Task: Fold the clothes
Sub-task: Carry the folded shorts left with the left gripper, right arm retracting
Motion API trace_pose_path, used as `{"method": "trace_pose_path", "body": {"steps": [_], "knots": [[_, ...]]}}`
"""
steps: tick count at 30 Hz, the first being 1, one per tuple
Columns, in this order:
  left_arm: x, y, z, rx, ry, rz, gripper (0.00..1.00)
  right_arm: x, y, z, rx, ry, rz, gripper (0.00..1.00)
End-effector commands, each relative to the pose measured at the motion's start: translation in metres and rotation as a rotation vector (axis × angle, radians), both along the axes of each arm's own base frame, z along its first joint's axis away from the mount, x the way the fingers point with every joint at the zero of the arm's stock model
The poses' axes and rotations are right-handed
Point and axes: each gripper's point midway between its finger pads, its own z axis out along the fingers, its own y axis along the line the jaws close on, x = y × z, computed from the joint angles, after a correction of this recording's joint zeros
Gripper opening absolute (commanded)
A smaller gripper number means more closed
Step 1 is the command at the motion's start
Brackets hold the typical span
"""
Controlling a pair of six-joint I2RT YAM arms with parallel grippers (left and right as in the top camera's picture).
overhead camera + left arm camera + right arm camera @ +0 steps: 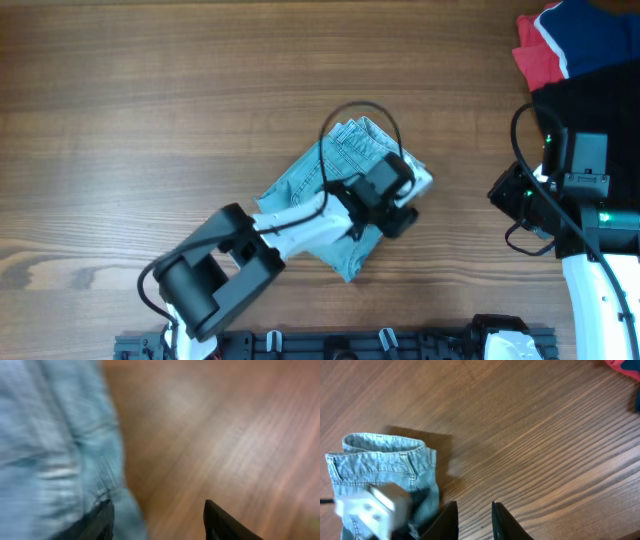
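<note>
"What sort of place are we looking at?"

"It is looking like a robotics lab or test bench. Two black-and-white robot arms, the left arm (pixel 215 275) and the right arm (pixel 600 280), are standing at the near edge of a bare wooden table (pixel 130 90)."

"What else is pointing that way?"

"A black cable (pixel 360 104) is looping openly off the left arm, a green light (pixel 604 215) is glowing on the right one, and a black mounting rail (pixel 330 345) is running along the table's near edge."

"And the clothing?"

"Folded jeans (pixel 365 145) are lying mid-table, and a heap of red, navy and black garments (pixel 580 50) is sitting in the far right corner."
</note>
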Motion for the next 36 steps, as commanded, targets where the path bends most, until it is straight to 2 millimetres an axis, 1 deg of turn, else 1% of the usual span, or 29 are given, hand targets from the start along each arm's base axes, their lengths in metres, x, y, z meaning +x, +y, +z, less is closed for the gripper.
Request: {"method": "trace_pose_path", "body": {"steps": [1,2,3,6,7,11,12,14,16,17,18,19,20,23,24,25,26,28,30,32,34,36], "knots": [[0.059,0.050,-0.009,0.067,-0.030,0.210,0.55,0.001,0.001,0.006,0.005,-0.008,0.010,0.22],[0.065,0.062,-0.012,0.082,-0.007,0.248,0.54,0.000,0.001,0.005,0.005,-0.005,0.011,0.22],[0.073,0.083,-0.018,0.112,0.027,0.299,0.52,0.000,0.001,0.005,0.006,-0.004,0.010,0.22],[0.084,0.114,-0.024,0.153,0.069,0.367,0.52,0.000,0.001,0.005,0.008,-0.005,0.006,0.22],[0.088,0.130,-0.028,0.173,0.092,0.401,0.51,0.000,0.001,0.005,0.008,-0.004,0.007,0.22],[0.088,0.170,-0.037,0.242,0.173,0.477,0.50,-0.002,0.001,0.005,0.008,0.003,0.007,0.22],[0.080,0.200,-0.044,0.304,0.254,0.527,0.45,-0.002,0.001,0.005,0.008,0.003,0.007,0.22],[0.071,0.225,-0.049,0.357,0.322,0.570,0.40,-0.001,0.001,0.005,0.007,0.001,0.007,0.22],[0.068,0.256,-0.051,0.401,0.386,0.676,0.40,-0.001,0.001,0.005,0.007,-0.001,0.006,0.22],[0.071,0.272,-0.051,0.399,0.408,0.733,0.40,-0.001,0.001,0.005,0.007,-0.001,0.007,0.22],[0.074,0.282,-0.051,0.394,0.415,0.762,0.40,-0.001,0.001,0.005,0.007,-0.001,0.007,0.22],[0.081,0.300,-0.051,0.382,0.424,0.815,0.41,-0.002,0.001,0.005,0.007,0.003,0.007,0.22],[0.086,0.320,-0.051,0.387,0.421,0.862,0.45,-0.002,0.001,0.004,0.007,0.004,0.007,0.22],[0.091,0.365,-0.052,0.450,0.394,0.976,0.45,-0.001,0.001,0.005,0.008,0.002,0.007,0.22],[0.091,0.373,-0.052,0.442,0.408,1.000,0.44,-0.001,0.001,0.005,0.007,0.002,0.007,0.22],[0.090,0.376,-0.050,0.427,0.423,1.010,0.42,-0.002,0.001,0.005,0.007,0.002,0.007,0.22],[0.089,0.372,-0.047,0.387,0.445,1.006,0.42,-0.002,0.001,0.005,0.007,0.002,0.007,0.22],[0.090,0.360,-0.032,0.312,0.460,0.984,0.45,-0.001,0.001,0.005,0.007,0.002,0.007,0.22],[0.089,0.356,-0.012,0.285,0.437,0.976,0.47,-0.002,0.001,0.005,0.007,0.003,0.007,0.22],[0.084,0.354,0.015,0.263,0.402,0.978,0.54,-0.002,0.001,0.004,0.003,0.005,0.016,0.22],[0.072,0.354,0.040,0.254,0.393,0.986,0.59,-0.003,0.001,0.004,-0.001,0.007,0.025,0.22],[0.055,0.355,0.057,0.252,0.412,1.010,0.62,-0.003,0.001,0.004,-0.002,0.008,0.027,0.22]]}}
